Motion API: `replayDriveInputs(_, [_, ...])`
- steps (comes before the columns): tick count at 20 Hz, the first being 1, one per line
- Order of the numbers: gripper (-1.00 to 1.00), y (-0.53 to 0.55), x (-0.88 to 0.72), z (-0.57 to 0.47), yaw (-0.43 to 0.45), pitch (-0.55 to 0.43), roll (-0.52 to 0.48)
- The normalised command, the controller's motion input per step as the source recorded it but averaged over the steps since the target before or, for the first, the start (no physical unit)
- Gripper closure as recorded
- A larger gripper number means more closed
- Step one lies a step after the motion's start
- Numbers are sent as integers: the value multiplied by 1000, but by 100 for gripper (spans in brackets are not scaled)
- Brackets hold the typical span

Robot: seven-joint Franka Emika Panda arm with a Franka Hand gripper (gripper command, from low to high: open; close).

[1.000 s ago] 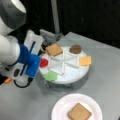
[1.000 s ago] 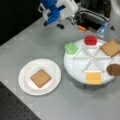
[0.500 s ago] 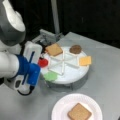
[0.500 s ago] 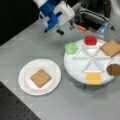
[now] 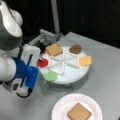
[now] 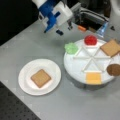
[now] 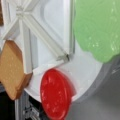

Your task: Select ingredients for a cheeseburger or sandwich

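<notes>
Over the divided tray's (image 6: 75, 65) edge near lettuce (image 6: 71, 48) and tomato (image 6: 90, 40), claw (image 6: 63, 27) now shifted closer, grip fully open, empty; only toast (image 6: 40, 78) on the plate (image 6: 26, 86), selection barely begun.

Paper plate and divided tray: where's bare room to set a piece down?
Paper plate: bare rim all round the toast square. Divided tray: one bare compartment between lettuce and cheese; the rest are filled. Gripper visible.
</notes>
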Motion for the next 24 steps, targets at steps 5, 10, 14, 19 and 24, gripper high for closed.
replayDriveInputs(5, [-100, -254, 236, -205, -12, -60, 294])
replayDriveInputs(10, [-100, -259, 207, -119, 20, -65, 240])
replayDriveInputs(14, [-100, -226, 198, -73, 53, -76, 239])
replayDriveInputs(19, [-100, -176, 217, -142, 81, -100, 283])
replayDriveInputs(24, [-100, -177, 205, -126, 73, -63, 268])
